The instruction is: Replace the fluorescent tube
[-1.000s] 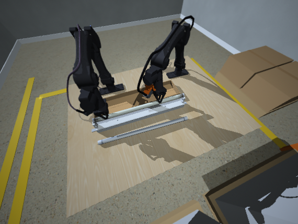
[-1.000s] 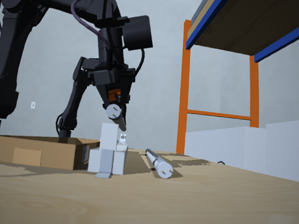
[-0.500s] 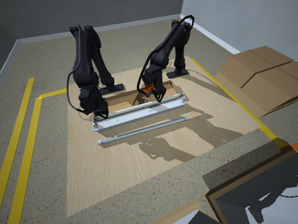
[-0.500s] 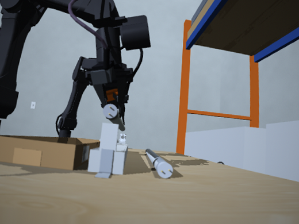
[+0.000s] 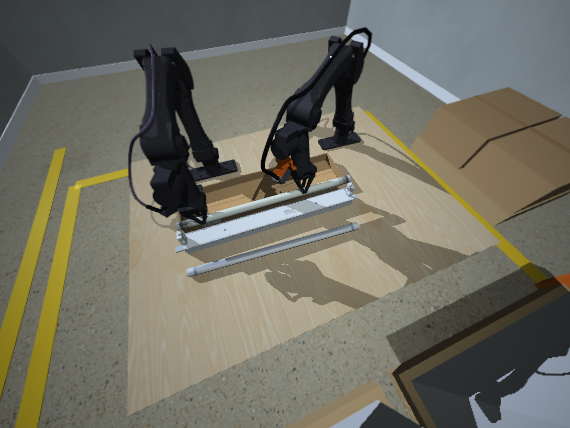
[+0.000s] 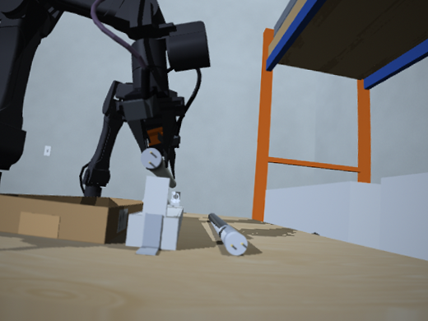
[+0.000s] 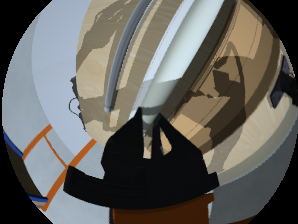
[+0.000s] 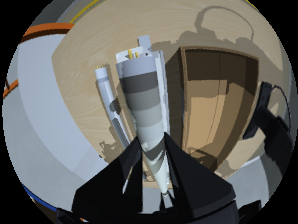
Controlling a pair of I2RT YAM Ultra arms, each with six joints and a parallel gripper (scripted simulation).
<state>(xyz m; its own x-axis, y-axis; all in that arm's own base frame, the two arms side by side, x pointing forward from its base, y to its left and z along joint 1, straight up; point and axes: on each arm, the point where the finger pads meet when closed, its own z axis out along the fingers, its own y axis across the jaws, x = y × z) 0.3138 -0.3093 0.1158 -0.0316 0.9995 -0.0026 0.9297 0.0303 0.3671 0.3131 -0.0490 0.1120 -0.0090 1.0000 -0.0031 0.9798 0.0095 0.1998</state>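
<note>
Top view: both pairs of fingers (image 5: 198,215) (image 5: 306,183), narrowly parted, grip the old tube (image 5: 260,202) (image 6: 151,159) (image 7: 182,55) (image 8: 145,110), lifted off the fixture (image 5: 265,217) (image 6: 135,230). Lowering it into the carton (image 5: 235,187) (image 6: 82,222) (image 8: 185,100) behind the fixture and fitting the LED tube (image 5: 275,250) (image 6: 235,243) (image 7: 117,65) (image 8: 106,90) remain.

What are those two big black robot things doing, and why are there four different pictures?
They're two robot arms, each with a pinching hand. One picture looks down from high up, one looks along the bench from low at one end, and two come from cameras on the arms' wrists.

The left hand and right hand are both holding the old lamp tube, above the white light fixture.

On the bench, the LED tube lies on one side of the fixture. The open carton sits on the other.
</note>
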